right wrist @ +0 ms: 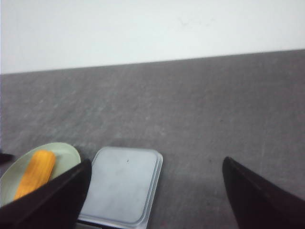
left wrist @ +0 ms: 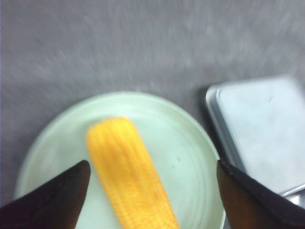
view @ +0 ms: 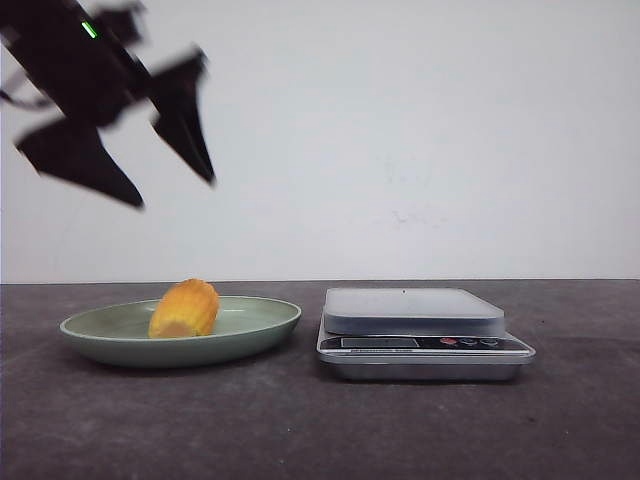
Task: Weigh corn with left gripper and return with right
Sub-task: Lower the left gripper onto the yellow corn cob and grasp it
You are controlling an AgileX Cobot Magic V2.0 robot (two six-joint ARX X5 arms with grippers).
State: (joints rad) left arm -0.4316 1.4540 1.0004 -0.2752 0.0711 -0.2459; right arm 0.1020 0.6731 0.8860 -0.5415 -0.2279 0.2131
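The yellow-orange corn (view: pixel 185 309) lies on the green plate (view: pixel 255 322) at the left of the table. It also shows in the left wrist view (left wrist: pixel 128 171) and the right wrist view (right wrist: pixel 35 173). My left gripper (view: pixel 177 194) hangs open high above the plate, its fingers on either side of the corn in the left wrist view (left wrist: pixel 152 167), well apart from it. The silver kitchen scale (view: pixel 415 325) stands right of the plate with nothing on it. My right gripper (right wrist: pixel 155 164) is open and empty, above the scale (right wrist: pixel 123 188); it is out of the front view.
The plate (left wrist: pixel 186 152) and scale (left wrist: pixel 264 129) sit close together on a dark grey table. A white wall rises behind the table's far edge.
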